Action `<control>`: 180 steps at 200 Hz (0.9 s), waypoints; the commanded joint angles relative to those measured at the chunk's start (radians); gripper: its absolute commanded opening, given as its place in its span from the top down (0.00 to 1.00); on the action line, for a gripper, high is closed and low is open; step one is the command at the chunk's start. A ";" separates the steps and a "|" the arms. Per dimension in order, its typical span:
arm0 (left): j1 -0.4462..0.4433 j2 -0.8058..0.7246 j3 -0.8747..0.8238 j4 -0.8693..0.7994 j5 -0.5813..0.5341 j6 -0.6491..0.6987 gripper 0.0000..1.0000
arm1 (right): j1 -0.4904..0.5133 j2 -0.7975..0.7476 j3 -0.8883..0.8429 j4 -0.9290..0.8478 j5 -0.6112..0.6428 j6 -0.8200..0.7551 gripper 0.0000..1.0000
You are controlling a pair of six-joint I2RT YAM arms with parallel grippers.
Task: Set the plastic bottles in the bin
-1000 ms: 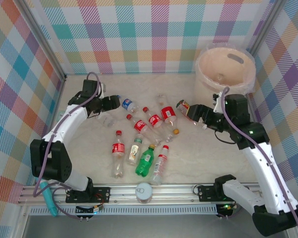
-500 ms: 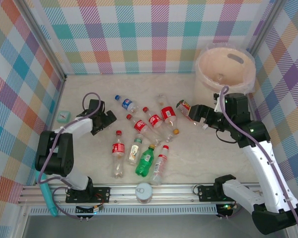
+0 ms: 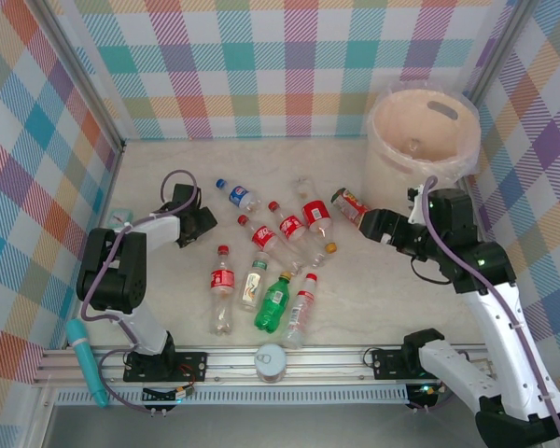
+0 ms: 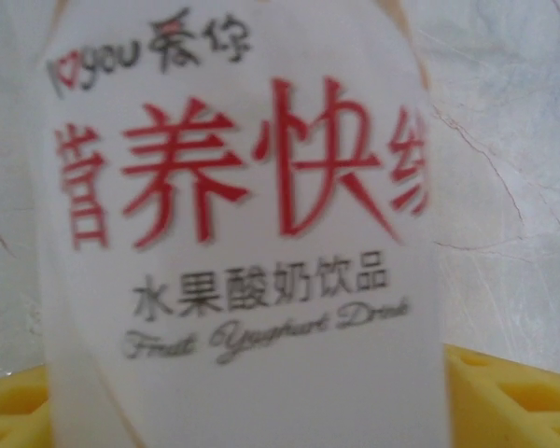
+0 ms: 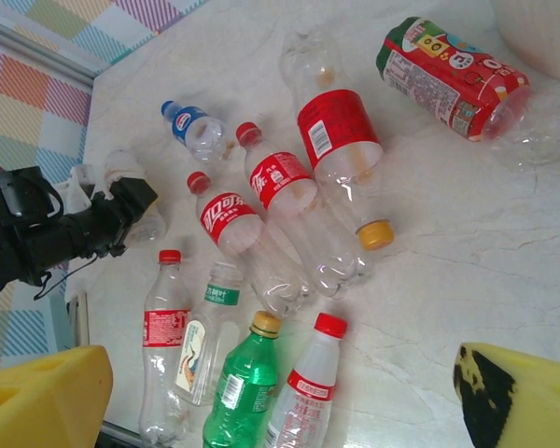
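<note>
Several plastic bottles (image 3: pixel 285 222) lie in a loose heap mid-table: red-capped ones, a green one (image 5: pixel 245 387), a blue-capped one (image 5: pixel 191 123) and an orange-capped one (image 5: pixel 341 173). My left gripper (image 3: pixel 192 224) is low on the table at the heap's left, its yellow pads (image 4: pixel 513 401) closing in on both sides of a white-labelled bottle (image 4: pixel 243 233). The right gripper (image 3: pixel 373 226) hangs open above the table, nothing between its fingertips (image 5: pixel 523 397). Just beyond it lies a red-labelled bottle (image 3: pixel 350 203), next to the beige bin (image 3: pixel 420 140).
A round white-grey can top (image 3: pixel 272 360) sits at the near edge beside the rail. A teal stick (image 3: pixel 86 369) lies at the front left. Plaid walls close in the table on three sides. Bare marble lies between the heap and the right arm.
My left arm has swung down from above the heap to the table and is closing round the white-labelled bottle. The right gripper has drawn back slightly from the red-labelled bottle.
</note>
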 commanded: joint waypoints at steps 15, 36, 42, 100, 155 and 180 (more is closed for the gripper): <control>-0.033 -0.050 0.102 -0.092 0.053 0.126 0.24 | 0.008 0.047 -0.004 0.042 -0.072 0.032 0.07; -0.092 -0.113 0.147 -0.171 0.050 0.158 0.26 | 0.035 0.084 0.014 0.106 -0.091 0.051 0.07; -0.107 -0.131 0.153 -0.175 0.059 0.155 0.28 | 0.047 0.100 0.021 0.123 -0.087 0.055 0.07; -0.264 -0.245 0.252 -0.204 0.247 0.199 0.29 | 0.185 0.310 0.124 0.301 -0.039 0.077 0.08; -0.264 -0.335 0.225 -0.346 0.108 0.252 0.23 | 0.233 0.423 0.157 0.378 -0.038 0.093 0.08; -0.142 -0.245 0.174 -0.371 0.199 0.224 0.07 | 0.233 0.397 0.130 0.357 -0.015 0.089 0.07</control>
